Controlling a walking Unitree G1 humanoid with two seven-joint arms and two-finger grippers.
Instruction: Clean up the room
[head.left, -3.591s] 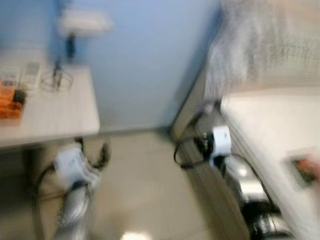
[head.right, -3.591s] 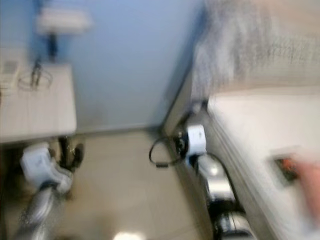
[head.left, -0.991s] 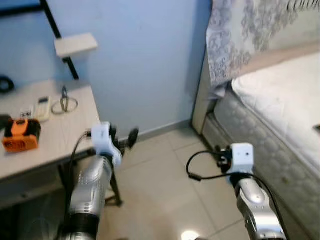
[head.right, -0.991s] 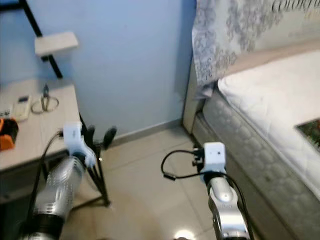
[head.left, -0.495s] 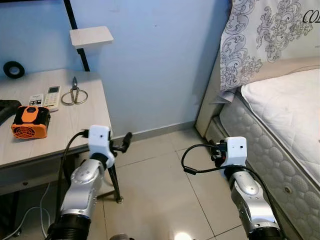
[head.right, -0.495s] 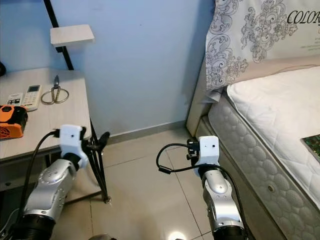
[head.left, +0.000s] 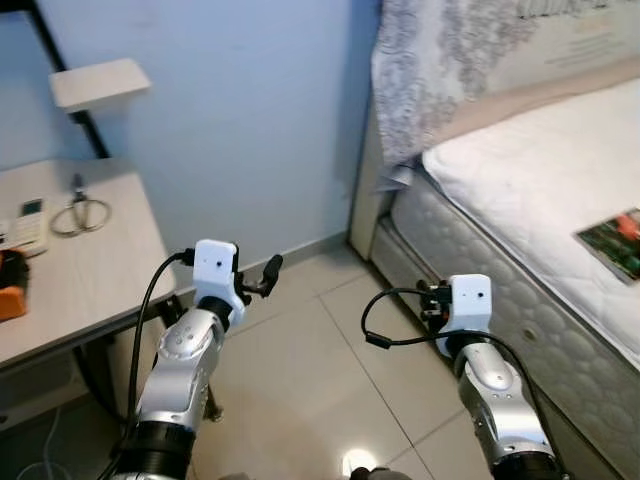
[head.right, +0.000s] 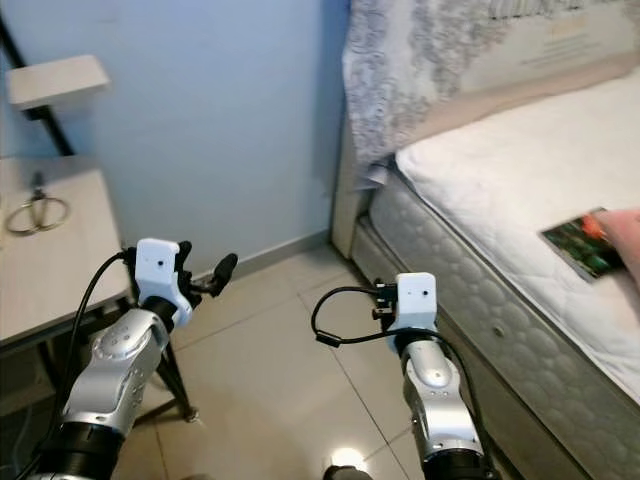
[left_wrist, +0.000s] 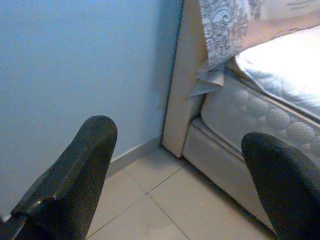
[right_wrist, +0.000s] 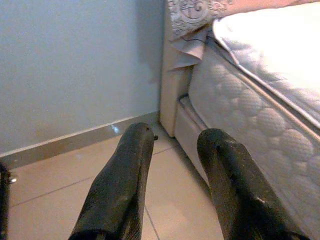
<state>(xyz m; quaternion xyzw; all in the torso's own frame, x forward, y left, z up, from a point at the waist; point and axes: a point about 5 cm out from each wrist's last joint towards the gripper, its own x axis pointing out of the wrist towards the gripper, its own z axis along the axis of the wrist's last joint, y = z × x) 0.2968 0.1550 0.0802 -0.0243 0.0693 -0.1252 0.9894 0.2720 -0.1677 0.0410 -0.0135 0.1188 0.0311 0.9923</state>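
Note:
Both arms are held out over the tiled floor (head.left: 300, 390), between a desk and a bed. My left gripper (left_wrist: 180, 134) stands open, its two black fingers (left_wrist: 75, 175) wide apart, with nothing in them; it points at the corner where the blue wall meets the bed frame. My right gripper (right_wrist: 178, 132) is open by a narrower gap and holds nothing, low beside the mattress side (right_wrist: 250, 120). On the white mattress (head.left: 520, 170) lies a flat book or magazine with a dark cover (head.right: 578, 243). Something pink (head.right: 630, 238) touches the picture's right edge by it.
A light wooden desk (head.left: 70, 280) stands at my left with scissors (head.left: 78, 212), a white remote (head.left: 25, 225) and an orange item (head.left: 8, 270). A small shelf (head.left: 100, 82) hangs on the blue wall. Patterned bedding (head.left: 450, 60) hangs at the bed's head.
The camera has swung to the right: the desk has slid towards the left edge and more of the bed with the magazine has come into view. Both arms have moved too.

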